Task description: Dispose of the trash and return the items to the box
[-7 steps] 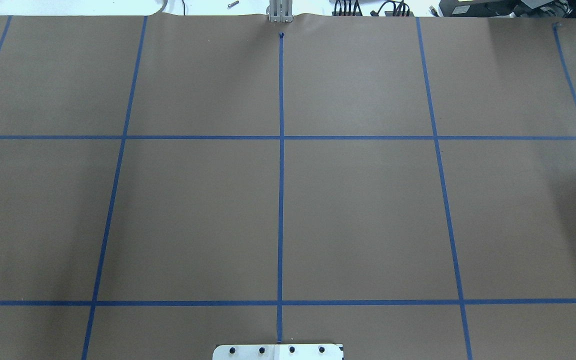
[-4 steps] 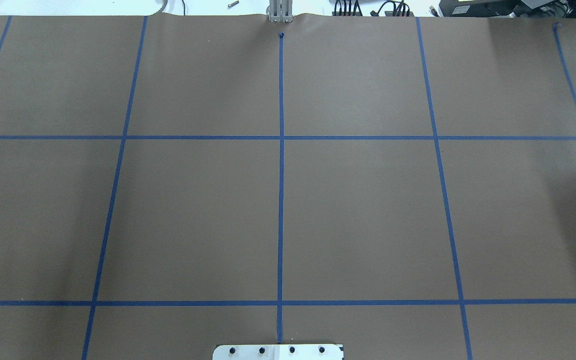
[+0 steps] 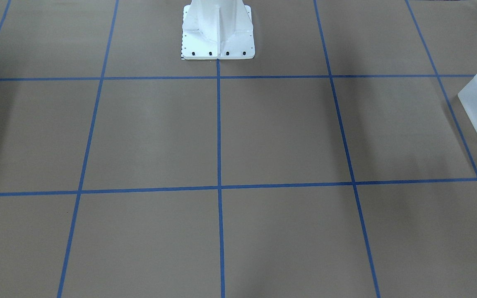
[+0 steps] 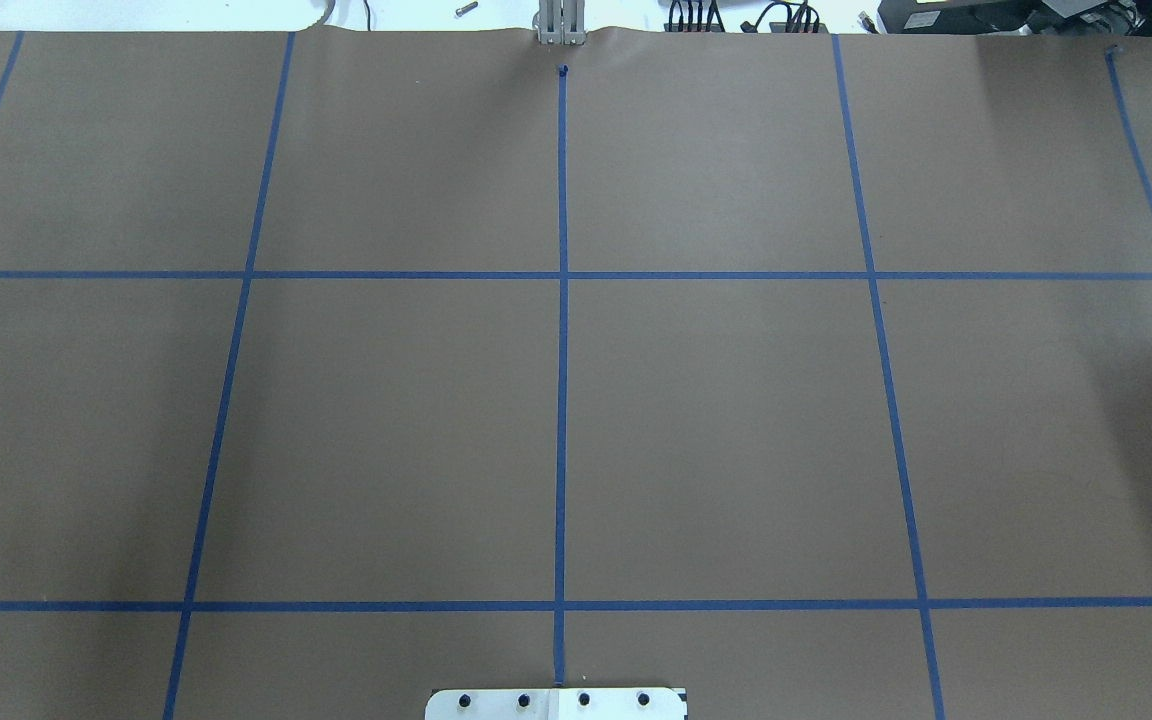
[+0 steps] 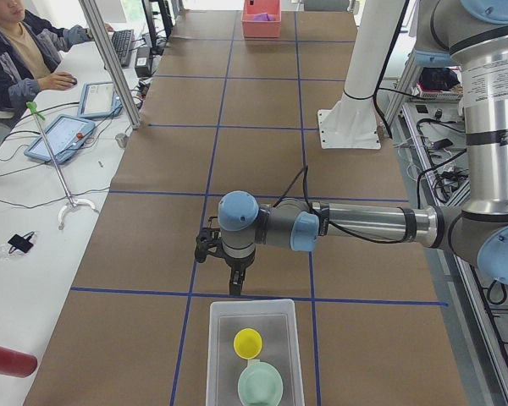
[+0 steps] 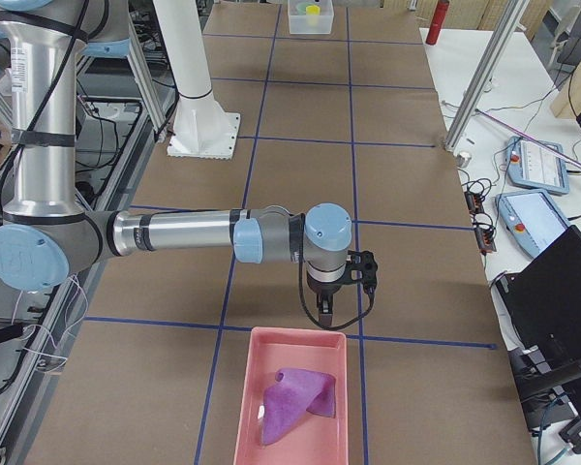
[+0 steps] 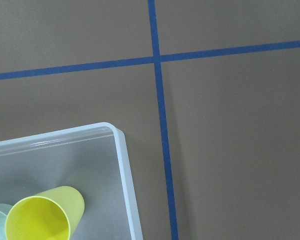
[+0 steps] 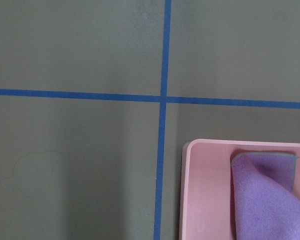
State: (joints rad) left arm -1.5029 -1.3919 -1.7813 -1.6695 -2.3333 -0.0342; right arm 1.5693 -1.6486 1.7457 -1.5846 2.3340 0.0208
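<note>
The frosted-white box (image 5: 229, 355) stands at the table's left end and holds the yellow cup (image 5: 247, 342) and the mint-green bowl (image 5: 260, 386), side by side. The left wrist view shows a corner of the box (image 7: 121, 150) with the cup (image 7: 42, 215) in it. The box's edge also shows in the front-facing view (image 3: 476, 107). My left gripper (image 5: 235, 288) hangs well above the table beside the box's far wall; I cannot tell if it is open. My right gripper (image 6: 326, 315) hangs beside a pink tray (image 6: 247, 407); its state cannot be told.
The pink tray holds a purple cloth (image 6: 295, 402), which also shows in the right wrist view (image 8: 270, 195). The white robot pedestal (image 3: 218, 33) stands at mid-table. Operators' desks with tablets (image 5: 59, 135) run along the far side. A red bottle (image 5: 4, 359) lies off the table.
</note>
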